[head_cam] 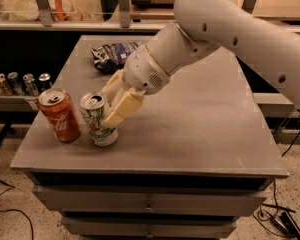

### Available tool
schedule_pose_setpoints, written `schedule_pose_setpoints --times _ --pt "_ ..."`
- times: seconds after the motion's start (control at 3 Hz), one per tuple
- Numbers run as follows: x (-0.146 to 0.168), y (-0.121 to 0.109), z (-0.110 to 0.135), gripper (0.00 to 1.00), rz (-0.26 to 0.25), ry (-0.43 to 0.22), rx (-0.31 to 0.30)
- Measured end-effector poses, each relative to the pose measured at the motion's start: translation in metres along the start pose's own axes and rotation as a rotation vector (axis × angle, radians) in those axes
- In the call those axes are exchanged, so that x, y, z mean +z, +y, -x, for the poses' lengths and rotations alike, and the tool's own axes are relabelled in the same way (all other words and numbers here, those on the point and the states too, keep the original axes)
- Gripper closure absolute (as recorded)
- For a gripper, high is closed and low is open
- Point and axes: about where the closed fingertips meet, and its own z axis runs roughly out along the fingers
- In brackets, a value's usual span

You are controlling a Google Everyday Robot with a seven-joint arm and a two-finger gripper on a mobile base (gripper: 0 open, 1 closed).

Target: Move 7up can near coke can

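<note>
The 7up can (96, 126), white with green and red markings, stands upright on the grey table (200, 129) near the front left. The coke can (60, 116), red with white script, stands upright just to its left, a small gap between them. My gripper (108, 107) reaches in from the right on the white arm (225, 29). Its cream fingers (124, 107) sit on either side of the 7up can's upper half and touch it. The can rests on the table.
A dark blue snack bag (111, 55) lies at the back of the table behind the gripper. Several small cans (22, 83) stand on a low shelf to the left. The table's front edge runs close below both cans.
</note>
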Motion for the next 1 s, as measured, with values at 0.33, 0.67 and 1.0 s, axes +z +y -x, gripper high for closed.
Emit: schedule_pose_setpoints --times 0.33,0.67,1.0 --pt "0.0025 -0.0003 0.0001 0.59 0.007 -0.010 0.007" --pt "0.0040 -0.0005 -0.0004 0.35 0.010 -0.015 0.013" --pt "0.0050 -0.0007 -0.0011 0.12 0.011 -0.018 0.016"
